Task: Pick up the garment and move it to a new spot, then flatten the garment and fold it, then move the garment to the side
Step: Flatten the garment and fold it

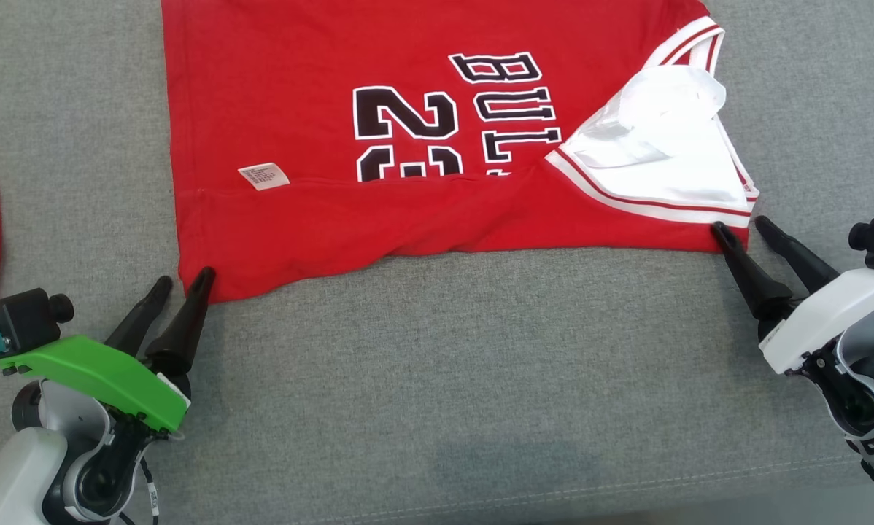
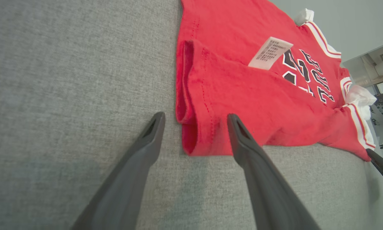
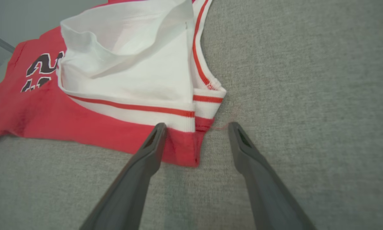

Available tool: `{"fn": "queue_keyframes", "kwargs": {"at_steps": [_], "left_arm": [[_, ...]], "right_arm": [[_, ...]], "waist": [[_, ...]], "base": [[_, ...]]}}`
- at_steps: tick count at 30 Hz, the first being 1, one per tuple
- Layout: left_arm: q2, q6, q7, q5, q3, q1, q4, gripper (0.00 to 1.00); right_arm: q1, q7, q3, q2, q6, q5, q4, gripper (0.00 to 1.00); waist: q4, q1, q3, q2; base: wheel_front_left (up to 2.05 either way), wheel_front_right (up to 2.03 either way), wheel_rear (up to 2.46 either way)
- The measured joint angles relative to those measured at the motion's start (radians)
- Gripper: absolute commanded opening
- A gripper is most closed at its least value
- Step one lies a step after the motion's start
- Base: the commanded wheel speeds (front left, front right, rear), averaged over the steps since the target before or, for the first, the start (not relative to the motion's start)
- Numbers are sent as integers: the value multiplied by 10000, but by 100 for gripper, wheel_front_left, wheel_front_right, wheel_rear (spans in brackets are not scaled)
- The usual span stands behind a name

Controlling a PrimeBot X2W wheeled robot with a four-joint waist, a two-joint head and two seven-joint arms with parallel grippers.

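Red jersey (image 1: 437,219) lies spread on the grey fabric surface (image 1: 437,379), near edge doubled over. Left gripper (image 1: 184,277) and right gripper (image 1: 740,226) sit at its two near corners, jaws wide open, holding nothing. Best: pinch both layers at each corner, lift evenly, keep edge taut.

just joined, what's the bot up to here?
The robot is working on a red sleeveless jersey with white trim and black lettering, spread on a grey fabric surface. The jersey's near edge is folded over part of the numbers. The left gripper is at the near left corner and the right gripper at the near right corner. Both are open with the corner between their fingers, and nothing is gripped yet. It looks set to pinch both corners.
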Motion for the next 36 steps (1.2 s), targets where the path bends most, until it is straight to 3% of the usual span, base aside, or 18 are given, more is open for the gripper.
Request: {"fn": "queue_keyframes", "kwargs": {"at_steps": [20, 21, 22, 23, 24, 32, 36], "left_arm": [[-307, -224, 593, -711, -46, -150, 407, 100], [-307, -253, 669, -746, -44, -188, 424, 77], [-305, -255, 717, -794, -52, -249, 431, 25], [-307, -261, 719, -794, -50, -300, 437, 0], [-305, -280, 771, -794, -58, -344, 449, 0], [-219, -485, 1164, -1170, -50, -446, 451, 0], [59, -617, 1436, -1269, 35, -456, 372, 0]], "right_arm": [[-285, 12, 303, 288, 282, 15, 226, 100], [-309, 13, 318, 301, 291, 15, 242, 65], [-334, 15, 332, 316, 299, 17, 259, 40], [-370, 19, 349, 334, 328, 23, 280, 18], [-399, 46, 360, 345, 364, 42, 299, 0], [-533, 339, 251, 499, 621, 711, 393, 0], [-660, 510, -6, 228, 631, 970, 493, 0]], "waist": [[20, 0, 29, 0], [9, 0, 34, 0], [-3, 0, 39, 0], [-15, 0, 45, 0], [-27, 0, 48, 0], [-114, 0, 27, 0], [-124, 0, -58, 0]], "base": [[0, 0, 0], [0, 0, 0], [0, 0, 0], [0, 0, 0], [0, 0, 0], [0, 0, 0], [0, 0, 0]]}}
